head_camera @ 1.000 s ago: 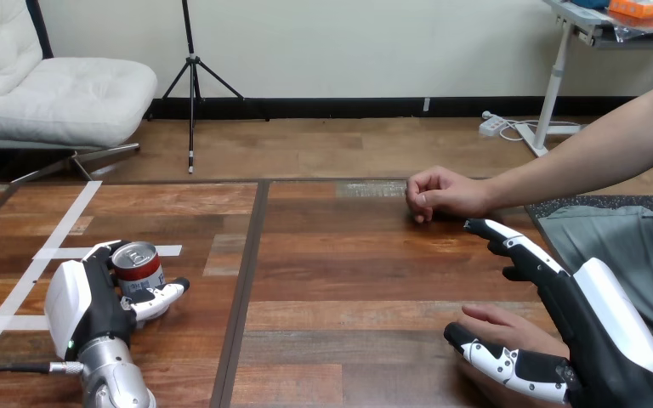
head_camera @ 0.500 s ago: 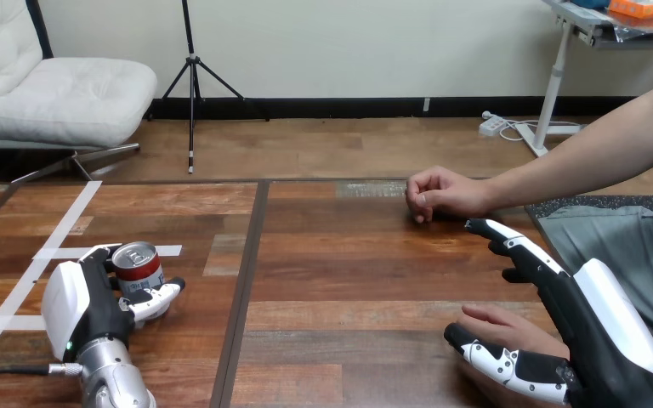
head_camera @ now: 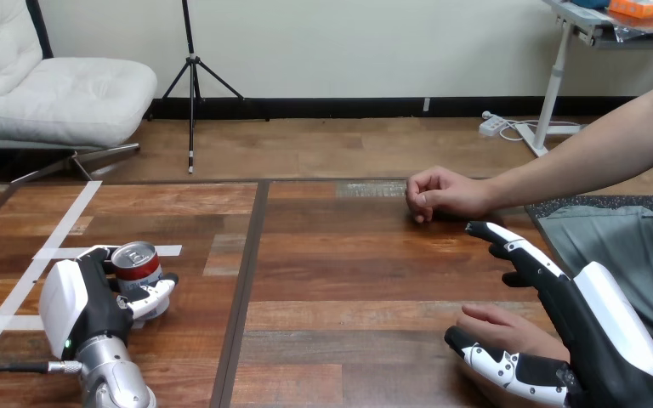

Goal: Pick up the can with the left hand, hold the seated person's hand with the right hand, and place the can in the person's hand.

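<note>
A red and silver can point(head_camera: 137, 266) stands upright on the wooden table point(head_camera: 349, 280) at the left. My left hand point(head_camera: 81, 302) is wrapped round it, with the thumb point(head_camera: 155, 294) curled across its front and the fingers behind it. At the lower right my right hand point(head_camera: 599, 331) is open, its fingers straight and pointing up the table. The person's hand point(head_camera: 503, 325) lies palm down between that hand's thumb and fingers, and the thumb point(head_camera: 497, 361) sits in front of part of it. I see no curl round the person's hand.
The person's other hand point(head_camera: 440, 194) rests as a loose fist on the table further back, its forearm running off to the right. White tape strips point(head_camera: 59, 223) cross the table's left part. A dark seam point(head_camera: 251, 263) divides the tabletop.
My left hand's thumb has closed in against the can. The right hand and both of the person's hands have stayed put.
</note>
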Robot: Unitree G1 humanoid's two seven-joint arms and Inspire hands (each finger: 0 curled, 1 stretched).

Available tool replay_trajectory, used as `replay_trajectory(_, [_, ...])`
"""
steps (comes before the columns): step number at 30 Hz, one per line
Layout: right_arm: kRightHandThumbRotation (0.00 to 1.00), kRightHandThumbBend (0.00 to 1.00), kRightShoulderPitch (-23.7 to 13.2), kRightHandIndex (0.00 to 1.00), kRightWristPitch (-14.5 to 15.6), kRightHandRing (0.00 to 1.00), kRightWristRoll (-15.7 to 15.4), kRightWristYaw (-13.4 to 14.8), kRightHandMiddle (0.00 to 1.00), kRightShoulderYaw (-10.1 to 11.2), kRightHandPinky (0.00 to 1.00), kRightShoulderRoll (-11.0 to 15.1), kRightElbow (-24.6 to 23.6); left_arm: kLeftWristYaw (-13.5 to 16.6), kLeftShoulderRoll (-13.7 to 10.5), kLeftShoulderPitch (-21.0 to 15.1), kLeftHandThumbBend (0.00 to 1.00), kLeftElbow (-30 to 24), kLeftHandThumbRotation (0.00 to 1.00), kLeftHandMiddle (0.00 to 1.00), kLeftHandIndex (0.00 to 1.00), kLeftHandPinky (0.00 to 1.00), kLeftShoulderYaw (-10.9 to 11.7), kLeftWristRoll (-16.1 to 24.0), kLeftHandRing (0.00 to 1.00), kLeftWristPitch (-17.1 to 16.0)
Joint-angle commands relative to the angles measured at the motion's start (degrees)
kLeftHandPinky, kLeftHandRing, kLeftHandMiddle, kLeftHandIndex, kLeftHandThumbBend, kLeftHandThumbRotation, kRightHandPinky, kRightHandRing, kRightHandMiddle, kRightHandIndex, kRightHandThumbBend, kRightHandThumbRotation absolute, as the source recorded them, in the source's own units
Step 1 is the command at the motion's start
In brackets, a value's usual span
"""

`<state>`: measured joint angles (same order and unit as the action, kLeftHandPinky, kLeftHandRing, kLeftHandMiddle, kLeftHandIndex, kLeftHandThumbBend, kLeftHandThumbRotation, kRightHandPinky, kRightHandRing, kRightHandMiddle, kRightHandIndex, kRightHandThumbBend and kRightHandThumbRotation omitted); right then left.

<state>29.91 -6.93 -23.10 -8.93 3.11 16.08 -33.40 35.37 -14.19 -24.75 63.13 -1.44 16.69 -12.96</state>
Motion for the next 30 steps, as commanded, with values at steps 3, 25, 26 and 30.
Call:
replay_trajectory(3, [0.00, 0.53, -1.9, 0.88, -1.2, 0.90, 0.4, 0.6, 0.92, 1.0, 0.80, 0.3, -2.2, 1.6, -0.6, -4.5, 0.63, 0.4, 0.00, 0.57, 0.53, 0.50, -0.3, 0.7, 0.55, -0.6])
replay_trajectory(25, [0.00, 0.53, -1.7, 0.88, -1.3, 0.89, 0.1, 0.9, 0.91, 0.8, 0.80, 0.1, -2.3, 3.2, -0.9, -4.6, 0.62, 0.7, 0.00, 0.54, 0.51, 0.46, -0.5, 1.0, 0.51, -1.2])
replay_trajectory(26, [0.00, 0.53, -1.7, 0.88, -1.4, 0.89, 0.0, 0.9, 0.91, 0.8, 0.80, 0.1, -2.3, 3.3, -1.0, -4.6, 0.62, 0.7, 0.00, 0.54, 0.51, 0.46, -0.5, 1.1, 0.51, -1.4])
replay_trajectory(30, [0.00, 0.53, -1.7, 0.88, -1.4, 0.89, 0.0, 0.9, 0.91, 0.8, 0.80, 0.1, -2.3, 3.3, -1.0, -4.6, 0.62, 0.8, 0.00, 0.53, 0.51, 0.45, -0.4, 0.9, 0.50, -2.0])
